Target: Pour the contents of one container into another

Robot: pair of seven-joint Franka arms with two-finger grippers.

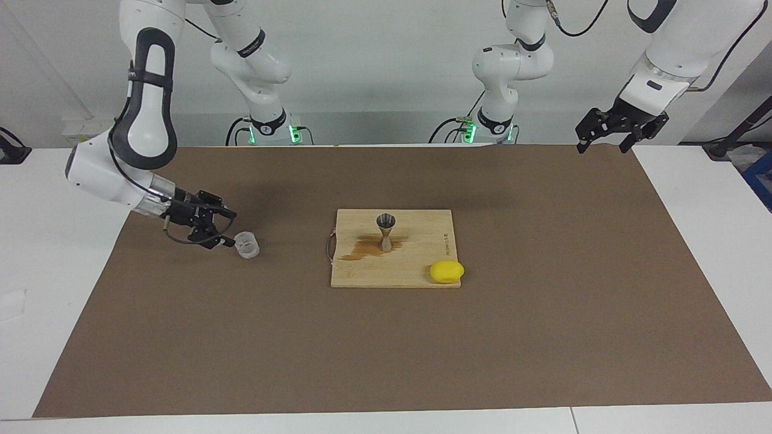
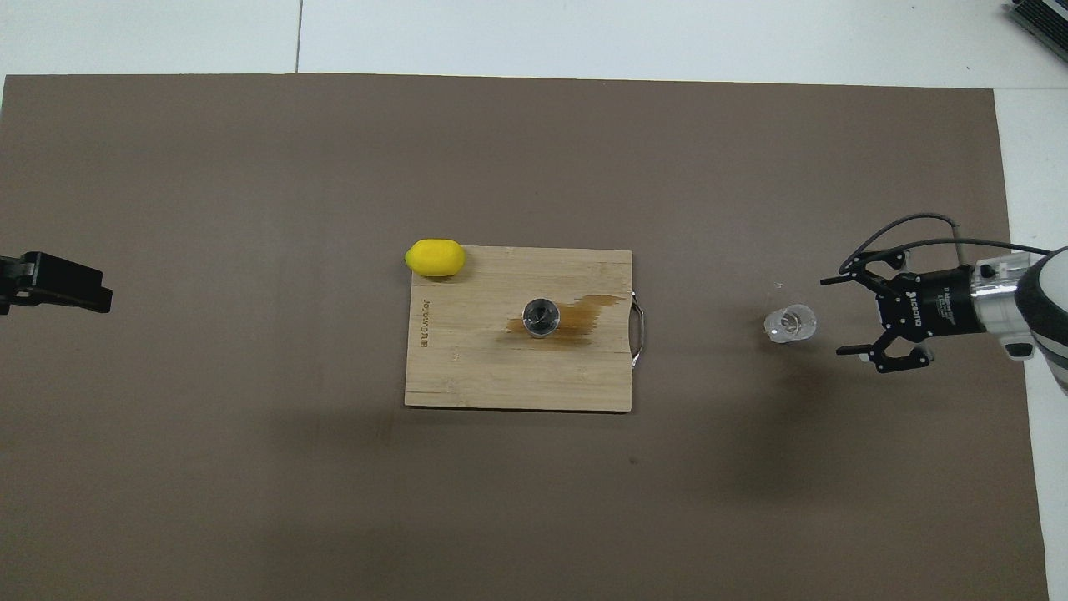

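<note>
Right tool, facing view: the right tool [image 1: 231, 229] sits low over the brown mat [image 1: 543, 337] at the right arm's end of the bench, its fingers spread apart and holding nothing, just beside the glass cup [image 1: 247, 245].
Glass cup, facing view: upright on the mat, free of the fingers.
Jigger, facing view: the metal jigger [image 1: 386, 231] stands upright on the cutting board [image 1: 422, 271], with a brown spill [image 1: 362, 250] around its foot.
Lemon, facing view: the lemon [image 1: 447, 271] lies at the board's corner, farther from the robots than the jigger.
Left tool, facing view: the left tool [image 1: 603, 146] hangs open and empty, waiting, over the mat's edge at the left arm's end.
Right tool, overhead view: the right tool [image 2: 843, 315] gapes wide, the glass cup [image 2: 790, 323] just clear of its fingertips.
Jigger, overhead view: the jigger [image 2: 541, 316] is at the middle of the board [image 2: 467, 367].
Left tool, overhead view: only the dark tip of the left tool [image 2: 104, 299] shows.
</note>
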